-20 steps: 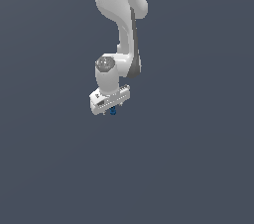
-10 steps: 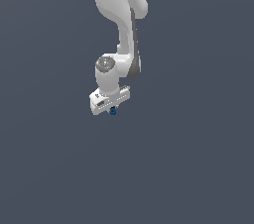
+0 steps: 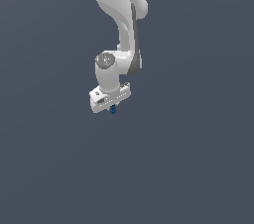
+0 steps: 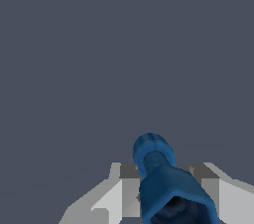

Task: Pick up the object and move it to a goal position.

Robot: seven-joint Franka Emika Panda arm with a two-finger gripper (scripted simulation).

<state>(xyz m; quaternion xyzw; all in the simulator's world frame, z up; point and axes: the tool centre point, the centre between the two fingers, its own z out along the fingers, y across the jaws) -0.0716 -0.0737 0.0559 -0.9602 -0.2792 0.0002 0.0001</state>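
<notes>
The object (image 3: 113,110) is a tiny dark blue piece poking out below the white gripper (image 3: 112,108) in the exterior view. In the wrist view the object (image 4: 158,173) shows large: a dark blue elongated body with a rounded knob at its far end, clamped between the two grey-white fingers (image 4: 121,188). The gripper (image 4: 163,196) is shut on it. The white arm hangs down from above, near the middle of the exterior view. No goal marker shows.
Everything around the arm is a plain dark grey-blue surface (image 3: 198,168), with no other objects, containers or edges in either view.
</notes>
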